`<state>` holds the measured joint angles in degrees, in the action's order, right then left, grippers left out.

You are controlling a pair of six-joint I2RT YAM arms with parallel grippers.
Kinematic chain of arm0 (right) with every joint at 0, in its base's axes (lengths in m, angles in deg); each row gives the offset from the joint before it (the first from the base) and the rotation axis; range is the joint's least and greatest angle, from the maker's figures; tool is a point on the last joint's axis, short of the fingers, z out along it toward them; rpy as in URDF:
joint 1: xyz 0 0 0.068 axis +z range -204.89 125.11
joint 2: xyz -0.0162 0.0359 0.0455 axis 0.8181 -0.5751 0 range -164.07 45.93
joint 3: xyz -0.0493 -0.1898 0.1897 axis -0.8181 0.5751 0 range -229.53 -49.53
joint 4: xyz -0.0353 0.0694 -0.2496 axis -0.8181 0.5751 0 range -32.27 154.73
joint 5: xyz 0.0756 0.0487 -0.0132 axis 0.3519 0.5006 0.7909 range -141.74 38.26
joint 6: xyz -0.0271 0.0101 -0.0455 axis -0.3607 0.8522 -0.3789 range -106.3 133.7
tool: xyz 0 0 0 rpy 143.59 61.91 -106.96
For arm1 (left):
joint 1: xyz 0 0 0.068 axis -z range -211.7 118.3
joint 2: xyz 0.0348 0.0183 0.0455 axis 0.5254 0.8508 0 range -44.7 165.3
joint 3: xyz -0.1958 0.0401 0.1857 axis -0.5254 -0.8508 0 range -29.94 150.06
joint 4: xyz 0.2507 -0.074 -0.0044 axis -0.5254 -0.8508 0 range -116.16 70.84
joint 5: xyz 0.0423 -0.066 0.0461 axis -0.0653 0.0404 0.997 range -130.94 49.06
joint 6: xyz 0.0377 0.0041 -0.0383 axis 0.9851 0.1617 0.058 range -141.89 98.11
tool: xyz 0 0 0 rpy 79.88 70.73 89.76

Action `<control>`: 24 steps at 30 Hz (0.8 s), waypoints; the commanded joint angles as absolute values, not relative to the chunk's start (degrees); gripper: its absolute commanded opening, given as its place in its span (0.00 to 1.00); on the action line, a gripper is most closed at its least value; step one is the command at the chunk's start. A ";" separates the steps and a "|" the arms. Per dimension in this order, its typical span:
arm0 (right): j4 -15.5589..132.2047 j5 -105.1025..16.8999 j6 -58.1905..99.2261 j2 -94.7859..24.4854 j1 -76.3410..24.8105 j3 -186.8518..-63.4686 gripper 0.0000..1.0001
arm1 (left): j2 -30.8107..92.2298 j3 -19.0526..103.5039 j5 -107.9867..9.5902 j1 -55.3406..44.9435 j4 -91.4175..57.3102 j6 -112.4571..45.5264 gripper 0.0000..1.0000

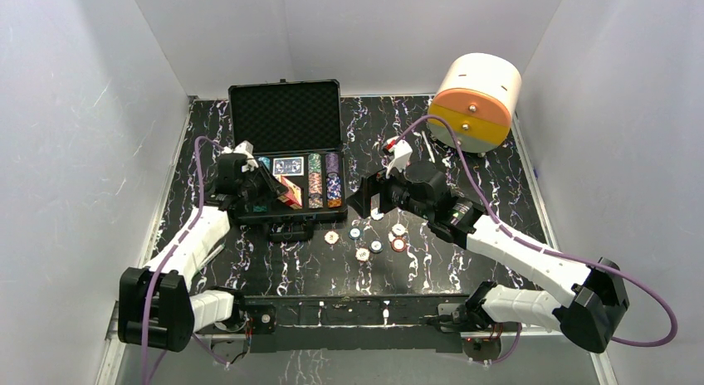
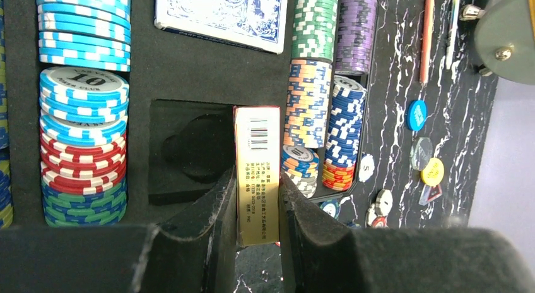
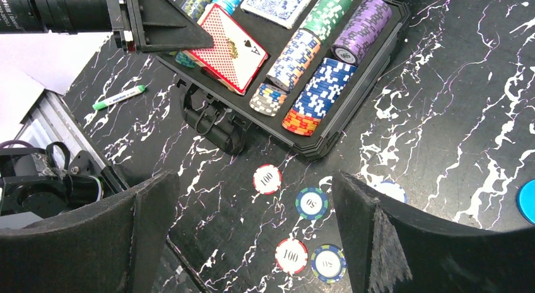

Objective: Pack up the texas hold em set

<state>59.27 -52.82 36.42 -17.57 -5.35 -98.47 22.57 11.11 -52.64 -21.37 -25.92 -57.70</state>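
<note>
Sitting open toward the far-left of the table (image 1: 515,177), the black case (image 1: 285,115) has its lid upright and its handle toward the near edge. White-and-orange cylinder (image 1: 477,103) is at the far-right corner. Left gripper (image 2: 255,179) pinches the red card deck (image 2: 257,141) by its flat faces. The deck stands on edge over the near part of the case, at the right end of an empty foam pocket. Right gripper (image 3: 252,198) is spread wide with nothing between the jaws and hovers over the table just right of the case. Blue deck (image 1: 287,165) lies flat in the case's far pocket. Chip stacks (image 1: 324,179) fill rows in the case on both sides of the decks. Loose chips (image 1: 398,244) lie scattered between the case and the near edge. Blue dealer button (image 2: 416,114) lies on the table right of the case.
</note>
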 commanded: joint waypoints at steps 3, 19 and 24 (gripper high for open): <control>56.34 -52.52 36.91 -17.48 -5.22 -98.57 0.98 | 25.34 10.67 -60.82 -23.66 -23.22 -58.30 0.06; 55.82 -52.24 36.73 -18.01 -5.16 -98.74 0.98 | 26.54 23.93 -42.95 -24.28 -44.29 -45.05 0.73; 55.77 -52.09 36.74 -18.09 -5.16 -98.70 0.98 | 28.86 24.28 -43.75 -24.27 -43.72 -45.15 0.60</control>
<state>59.20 -52.58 36.47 -18.21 -5.35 -98.47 27.90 22.68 -44.82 -24.30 -41.29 -46.84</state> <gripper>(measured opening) 0.981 0.636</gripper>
